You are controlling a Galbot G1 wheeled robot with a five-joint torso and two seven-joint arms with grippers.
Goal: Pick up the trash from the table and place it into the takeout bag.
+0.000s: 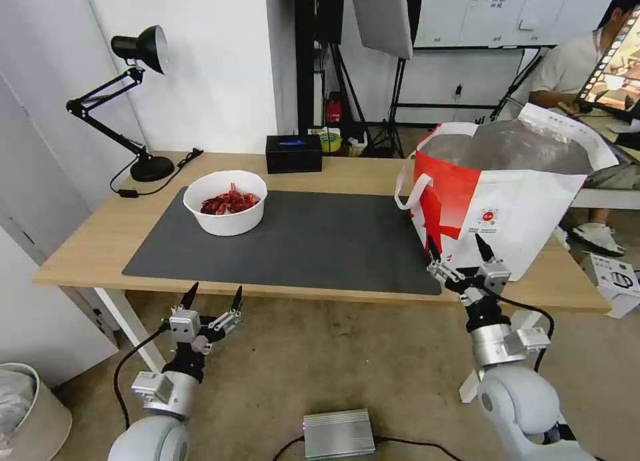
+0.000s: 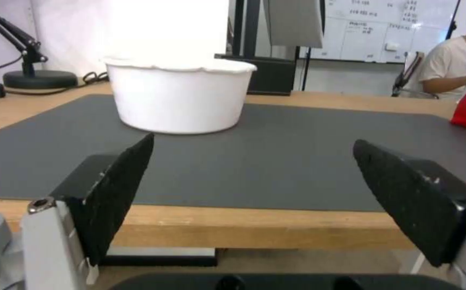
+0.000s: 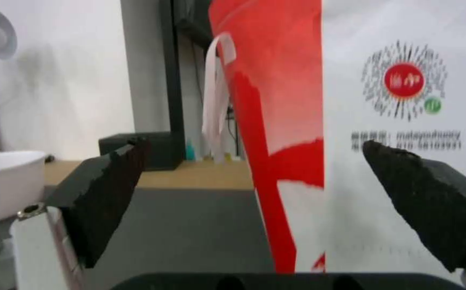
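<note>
A white round bowl (image 1: 226,203) of red crayfish shells, the trash, stands on the left part of the dark grey mat (image 1: 320,244) of the wooden table (image 1: 87,237). The left wrist view has the bowl (image 2: 179,96) straight ahead beyond the table's front edge. The takeout bag (image 1: 507,194), white with a red panel and foil lining, stands open at the table's right end. My left gripper (image 1: 214,299) is held open just short of the front edge, in front of the bowl. My right gripper (image 1: 458,247) is open just before the bag (image 3: 351,133), with nothing between its fingers.
A black tissue box (image 1: 293,153) sits at the table's back edge. A black desk lamp (image 1: 133,101) stands at the back left. On the floor lie a silver box (image 1: 338,434) and a white bin (image 1: 30,411). A person sits behind the bag.
</note>
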